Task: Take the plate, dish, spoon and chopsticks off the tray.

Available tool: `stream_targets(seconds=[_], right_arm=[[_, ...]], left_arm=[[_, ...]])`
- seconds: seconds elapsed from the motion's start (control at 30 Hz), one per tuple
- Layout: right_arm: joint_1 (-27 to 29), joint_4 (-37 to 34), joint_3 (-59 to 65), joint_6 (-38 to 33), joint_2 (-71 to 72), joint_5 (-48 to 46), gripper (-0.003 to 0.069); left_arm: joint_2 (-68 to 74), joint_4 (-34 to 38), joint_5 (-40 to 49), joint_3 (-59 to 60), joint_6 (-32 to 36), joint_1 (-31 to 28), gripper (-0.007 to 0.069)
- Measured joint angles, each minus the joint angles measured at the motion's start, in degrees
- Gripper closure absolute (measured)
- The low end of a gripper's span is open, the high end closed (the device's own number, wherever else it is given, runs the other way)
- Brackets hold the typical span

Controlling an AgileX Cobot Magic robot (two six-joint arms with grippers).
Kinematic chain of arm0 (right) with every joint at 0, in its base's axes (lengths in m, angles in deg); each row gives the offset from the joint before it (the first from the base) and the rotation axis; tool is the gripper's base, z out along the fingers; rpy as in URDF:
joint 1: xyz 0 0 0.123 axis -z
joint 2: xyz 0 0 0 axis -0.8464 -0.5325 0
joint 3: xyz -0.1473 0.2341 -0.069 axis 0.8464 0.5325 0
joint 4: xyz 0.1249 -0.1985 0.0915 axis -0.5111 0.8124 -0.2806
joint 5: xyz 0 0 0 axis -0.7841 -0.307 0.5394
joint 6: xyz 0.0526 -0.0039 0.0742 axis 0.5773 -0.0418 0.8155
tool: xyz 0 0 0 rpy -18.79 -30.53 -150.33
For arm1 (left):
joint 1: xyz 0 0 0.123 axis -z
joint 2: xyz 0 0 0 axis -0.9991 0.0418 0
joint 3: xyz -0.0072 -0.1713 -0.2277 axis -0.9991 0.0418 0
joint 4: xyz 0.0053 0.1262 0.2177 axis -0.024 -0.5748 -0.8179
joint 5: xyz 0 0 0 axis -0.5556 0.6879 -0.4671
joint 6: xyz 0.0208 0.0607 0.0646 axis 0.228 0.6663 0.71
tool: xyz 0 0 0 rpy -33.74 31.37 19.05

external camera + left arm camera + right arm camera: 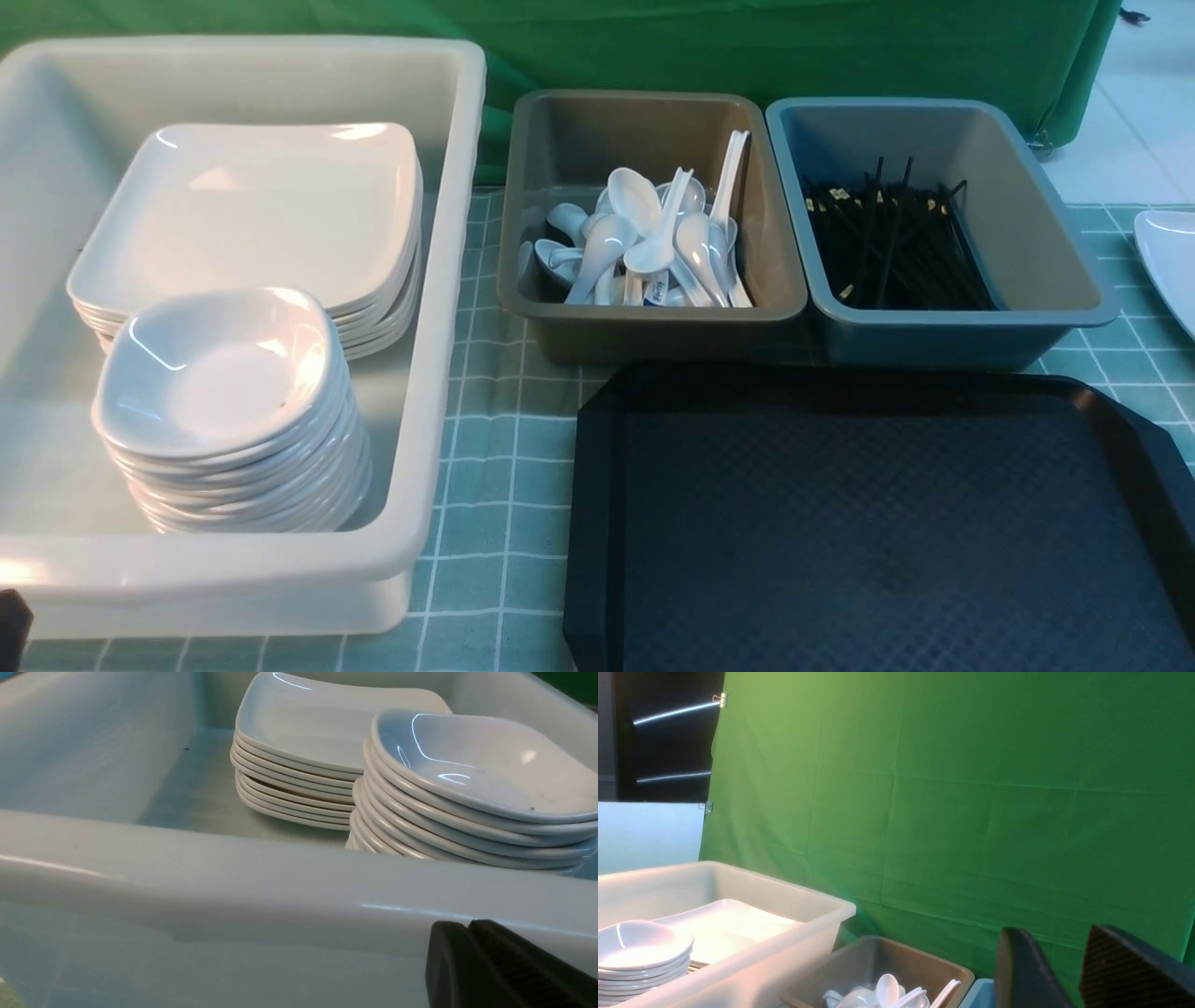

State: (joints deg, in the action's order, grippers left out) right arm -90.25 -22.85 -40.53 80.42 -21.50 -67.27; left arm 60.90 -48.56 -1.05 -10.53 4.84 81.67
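Your tray (878,523) lies bare; plates (252,215) stacked at ten o'clock; left claw (472,952) pressed together, right claw (1064,970) apart, empty.

You see the tray (878,523) cut off by the front view's lower and right edges. Right of the grey bin, a white dish (1169,261) is cropped. Each end effector shows only fingertips in its wrist view.

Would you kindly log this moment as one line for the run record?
tray: bare | plates, bowls: stacked in white bin | spoons: brown bin | chopsticks: grey bin | left gripper: shut, empty | right gripper: open, empty
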Motion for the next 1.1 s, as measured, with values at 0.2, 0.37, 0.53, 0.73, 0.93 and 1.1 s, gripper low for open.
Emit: stream_targets(seconds=[0.2,0.37,0.53,0.73,0.93,1.1], right_arm=[[0.0,0.0,0.0,0.0,0.0,0.0,0.0419],[0.0,0.0,0.0,0.0,0.0,0.0,0.0419],[0.0,0.0,0.0,0.0,0.0,0.0,0.0419],[0.0,-2.2,0.0,0.2,0.0,0.1,0.0418],[0.0,-5.0,2.7,2.7,-0.4,0.8,0.0419],[0.0,-5.4,5.9,2.9,-0.7,0.9,0.0419]], left_arm=[[0.0,-1.7,0.0,0.0,-0.1,0.0,0.0613],[0.0,-2.7,0.0,0.0,-0.1,0.0,0.0612],[0.0,-2.7,0.0,0.0,-0.1,0.0,0.0612],[0.0,-2.7,0.0,0.0,-0.1,0.0,0.0612],[0.0,-2.7,0.0,0.0,-0.1,0.0,0.0612],[0.0,-2.9,0.0,0.0,-0.1,0.0,0.0612]])
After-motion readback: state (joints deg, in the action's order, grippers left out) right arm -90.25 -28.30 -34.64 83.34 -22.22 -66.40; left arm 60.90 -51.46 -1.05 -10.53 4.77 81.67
